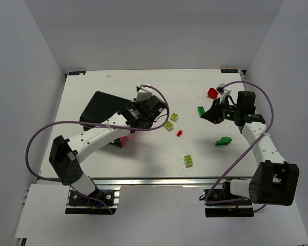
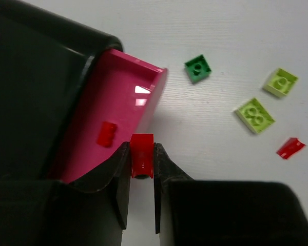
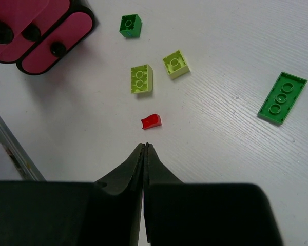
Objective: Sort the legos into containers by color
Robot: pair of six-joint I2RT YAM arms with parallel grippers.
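My left gripper (image 2: pixel 142 154) is shut on a small red lego (image 2: pixel 141 156), held beside the rim of an open magenta-pink drawer (image 2: pixel 118 97) of the black cabinet (image 1: pixel 100 106). One red lego (image 2: pixel 107 134) lies inside that drawer. My right gripper (image 3: pixel 145 146) is shut on nothing, its tips high above the table, to the right of a tiny red lego (image 3: pixel 152 121). Beyond it lie two lime legos (image 3: pixel 141 79) (image 3: pixel 175 64) and a dark green lego (image 3: pixel 130 25). From above, the left gripper (image 1: pixel 139 114) is over the drawer and the right gripper (image 1: pixel 205 118) is mid-right.
A flat dark green plate (image 3: pixel 282 97) lies at the right of the right wrist view. Another lime lego (image 1: pixel 188 161) sits near the front edge, and a red piece (image 1: pixel 212 93) lies behind the right arm. Shut pink drawers with black knobs (image 3: pixel 56 38) show at upper left of the right wrist view.
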